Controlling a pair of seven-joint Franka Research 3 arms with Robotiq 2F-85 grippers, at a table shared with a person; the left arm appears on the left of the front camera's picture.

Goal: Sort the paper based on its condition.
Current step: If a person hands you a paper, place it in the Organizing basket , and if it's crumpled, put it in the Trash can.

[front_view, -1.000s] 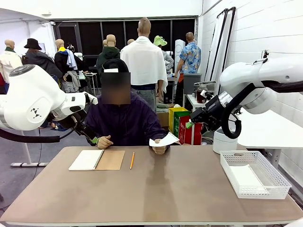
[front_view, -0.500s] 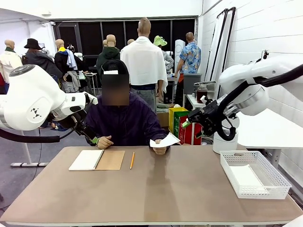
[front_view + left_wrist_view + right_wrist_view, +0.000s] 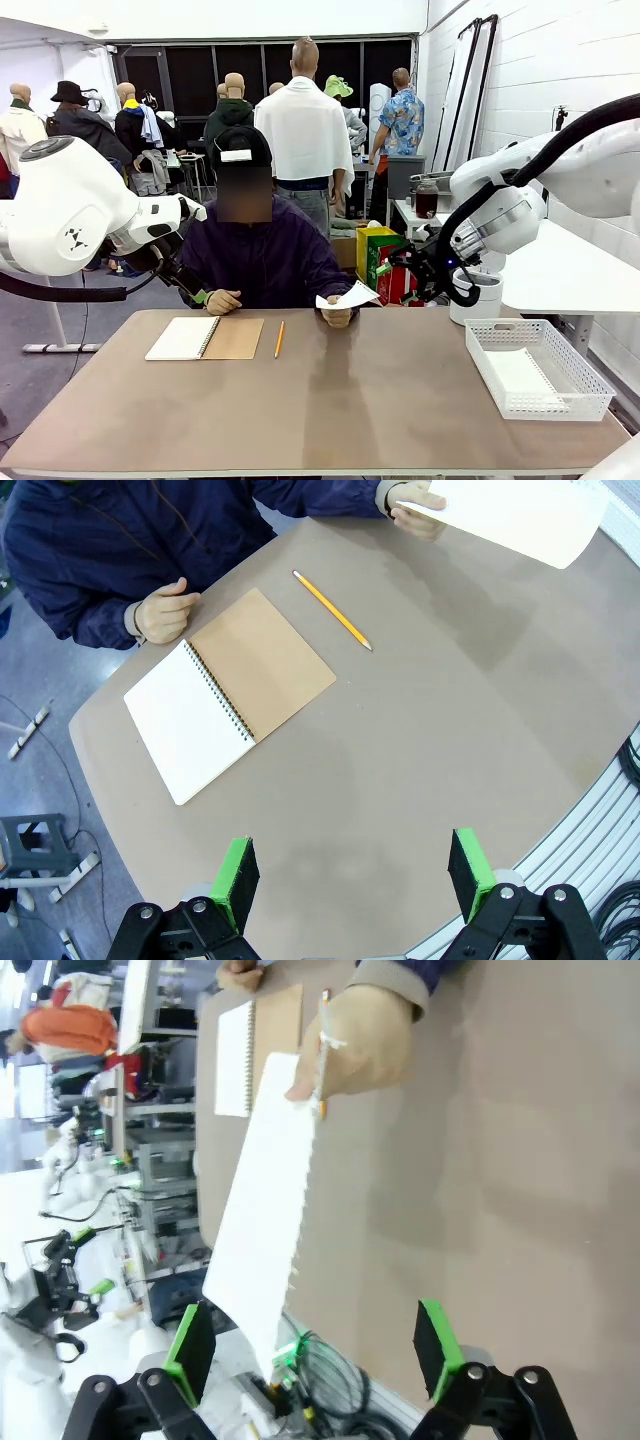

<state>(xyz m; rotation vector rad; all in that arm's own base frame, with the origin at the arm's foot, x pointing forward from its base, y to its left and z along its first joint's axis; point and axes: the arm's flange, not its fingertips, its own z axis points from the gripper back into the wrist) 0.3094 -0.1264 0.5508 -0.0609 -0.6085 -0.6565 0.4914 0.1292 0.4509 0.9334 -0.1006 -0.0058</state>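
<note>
The right gripper [image 3: 315, 1345] stands wide open and grasps nothing. Straight ahead of its green pads [image 3: 195, 1348], a thin plain white sheet of paper [image 3: 265, 1260] is held out edge-on by the person's hand [image 3: 365, 1040]. The near end of the sheet comes close to the fingertips but looks short of them. In the front view the sheet is up off the brown tabletop [image 3: 380, 400], just below and beyond this gripper.

The left gripper [image 3: 352, 870] is also spread open and empty, high over the table. An open spiral-bound notebook with a brown card cover [image 3: 230, 695] and a yellow pencil [image 3: 332, 610] lie well ahead of it.

The white plastic mesh basket [image 3: 560, 410] sits back towards the right arm's side. Something flat and pale [image 3: 520, 378] seems to lie in it, though I cannot tell whether it is a sheet.

The sorting looks to be at a handover. This sheet is not yet gripped, and taking it and placing it according to its condition is left to do.
</note>
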